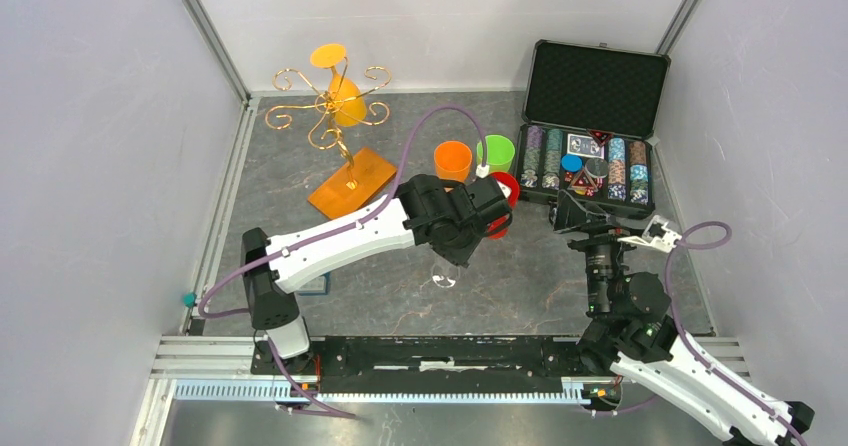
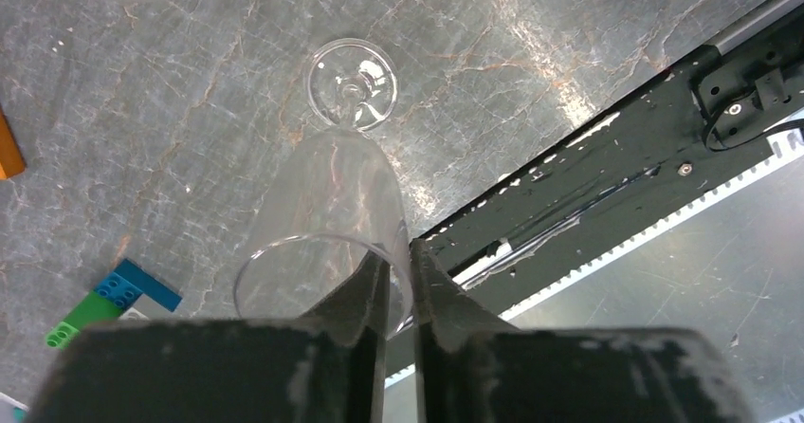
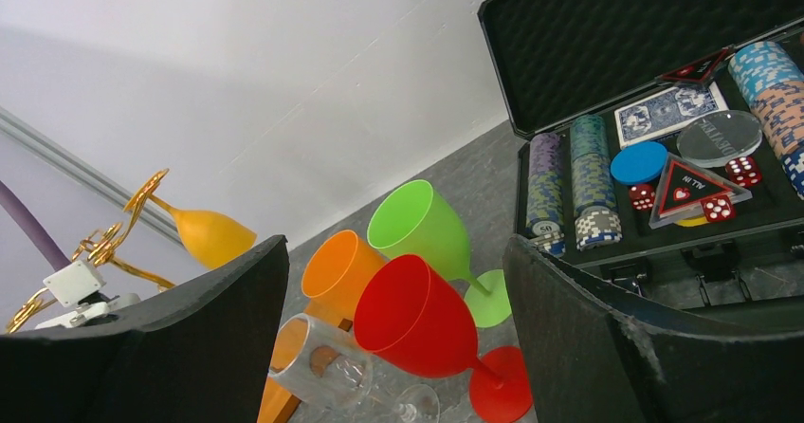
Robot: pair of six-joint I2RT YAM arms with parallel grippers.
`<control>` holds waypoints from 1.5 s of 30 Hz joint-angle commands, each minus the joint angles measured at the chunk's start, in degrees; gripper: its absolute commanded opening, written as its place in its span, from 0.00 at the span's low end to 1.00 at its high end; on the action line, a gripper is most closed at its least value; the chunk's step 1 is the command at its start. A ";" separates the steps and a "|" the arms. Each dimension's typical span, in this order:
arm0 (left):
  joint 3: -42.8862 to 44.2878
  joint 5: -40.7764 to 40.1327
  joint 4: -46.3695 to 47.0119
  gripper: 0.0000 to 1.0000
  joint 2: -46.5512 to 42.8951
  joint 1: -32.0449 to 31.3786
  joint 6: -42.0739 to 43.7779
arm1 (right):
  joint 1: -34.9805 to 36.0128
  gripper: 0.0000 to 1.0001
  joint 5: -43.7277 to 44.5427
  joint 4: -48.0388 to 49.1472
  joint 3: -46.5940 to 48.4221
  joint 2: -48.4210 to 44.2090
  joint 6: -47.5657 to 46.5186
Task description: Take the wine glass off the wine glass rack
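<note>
Clear wine glass is standing upright on the table, off the wine glass rack and well apart from it, toward the arm bases. Left gripper is pinching its rim, jaws clenched on the glass wall. A yellow wine glass is hanging on the rack. Right gripper is hovering with jaws spread wide, holding nothing, beyond the red goblet from the rack.
</note>
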 commanded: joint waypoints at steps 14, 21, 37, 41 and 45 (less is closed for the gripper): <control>16.37 -2.93 -1.91 0.62 -2.77 1.24 5.06 | 0.42 0.87 0.95 -0.85 0.29 -1.41 -0.88; 24.16 -1.71 4.98 0.92 -8.69 12.94 9.33 | 0.35 0.87 0.54 -0.86 0.36 -0.26 -0.49; 16.66 19.17 27.79 0.73 -7.10 62.05 -12.55 | 0.35 0.87 0.07 -2.62 1.79 1.82 0.10; 13.83 16.27 30.99 0.67 -5.68 63.12 -16.28 | 0.37 0.87 0.25 -3.47 2.25 2.51 0.44; 10.34 12.60 33.98 0.66 -5.25 63.12 -19.47 | 0.35 0.87 0.24 -3.63 2.42 2.84 0.58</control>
